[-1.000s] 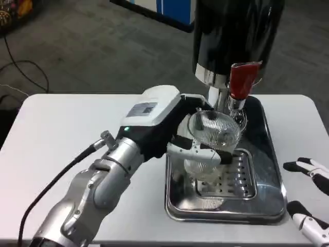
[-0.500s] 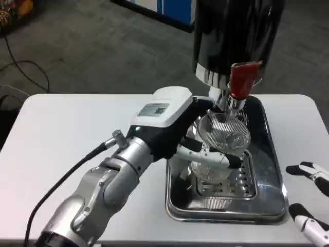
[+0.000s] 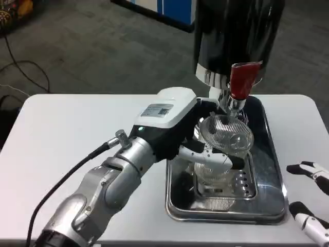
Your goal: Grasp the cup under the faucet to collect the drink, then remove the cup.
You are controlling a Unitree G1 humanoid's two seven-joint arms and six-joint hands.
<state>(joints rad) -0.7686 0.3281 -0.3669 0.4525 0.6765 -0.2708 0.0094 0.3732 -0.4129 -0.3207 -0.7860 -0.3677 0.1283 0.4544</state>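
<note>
Head view, looking down on a white table (image 3: 72,128). The landmark is a shiny metal drip tray (image 3: 272,180) toward the table's right side, with a perforated grate in its middle. At the back of the tray stands a tall black drink dispenser (image 3: 236,31) with a chrome band at its base. A red tap handle (image 3: 241,80) sticks out from the dispenser's front, and a short metal faucet (image 3: 229,105) hangs below it, over the tray's back half.

A clear ribbed plastic cup (image 3: 226,136) sits above the tray's grate, directly under the faucet, its mouth tilted up toward the camera and close to the spout. The left hand (image 3: 180,126) reaches in from the tray's left edge, its white back facing up, and its fingers (image 3: 211,157) wrap around the cup's side, clamping it. The silver forearm runs from the hand to the table's near left corner.

The right hand (image 3: 311,198) waits just off the tray's near right corner, fingers spread apart and holding nothing.
</note>
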